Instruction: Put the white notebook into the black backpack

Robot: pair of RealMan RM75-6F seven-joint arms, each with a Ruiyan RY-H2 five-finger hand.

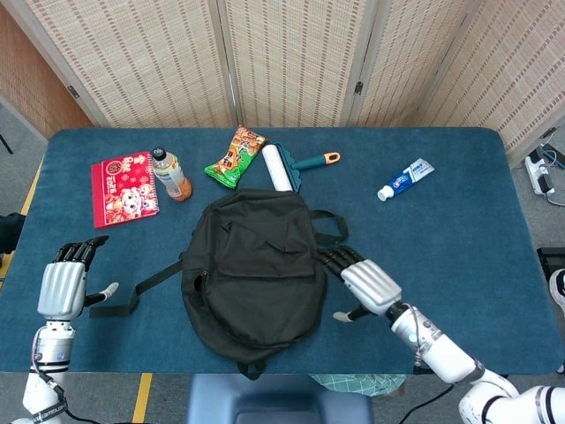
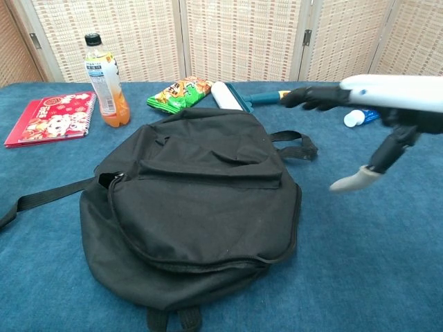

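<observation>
Notebook: not visible; judged inside backpack (image 1: 256, 265), whose flap lies down. Right hand (image 1: 366, 281), fingers spread, empty, just beside it. Left hand (image 1: 64, 284), fingers apart, empty, near strap (image 1: 146, 283). Advice: withdraw clear without snagging flap.

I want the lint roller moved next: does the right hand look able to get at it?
Probably yes: the right hand is open, and the lint roller lies uncovered just beyond the backpack.

I see black soft fabric backpack (image 1: 256, 265) | lying flat mid-table, flap down over the opening | strap trailing to my left | white notebook not visible
</observation>
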